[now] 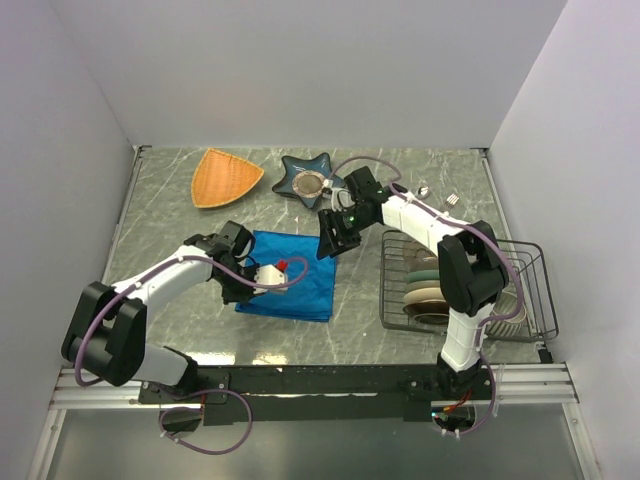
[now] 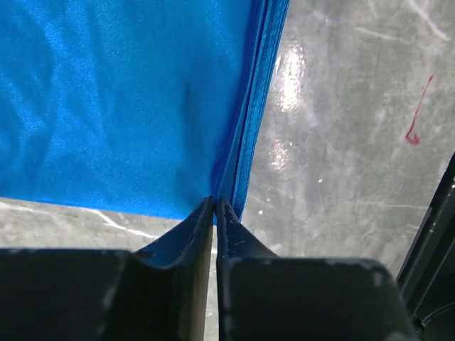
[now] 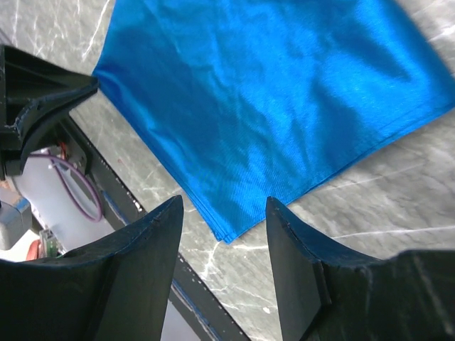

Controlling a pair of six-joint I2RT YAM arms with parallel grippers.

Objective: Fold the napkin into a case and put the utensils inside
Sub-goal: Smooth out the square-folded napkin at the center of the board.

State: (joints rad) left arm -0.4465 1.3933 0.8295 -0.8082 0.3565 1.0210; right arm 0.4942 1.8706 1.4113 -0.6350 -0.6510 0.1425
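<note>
Left tool is down at the near left corner of the bright blue shiny napkin, fingers clenched together right on the cloth's layered edge, and it looks like a pinch on that corner. The napkin lies flat in the middle of the grey marbled surface, folded over, with stacked layers showing along its near edge. Right tool hangs above the napkin's right side, released, with its two fingers spread wide and a corner of the cloth showing between them. It holds nothing. The small silver metal utensils lie at the far right, well apart from the napkin, beyond the black wire rack of plates. At the far side sit the orange triangular dish and the dark star-shaped dish.
</note>
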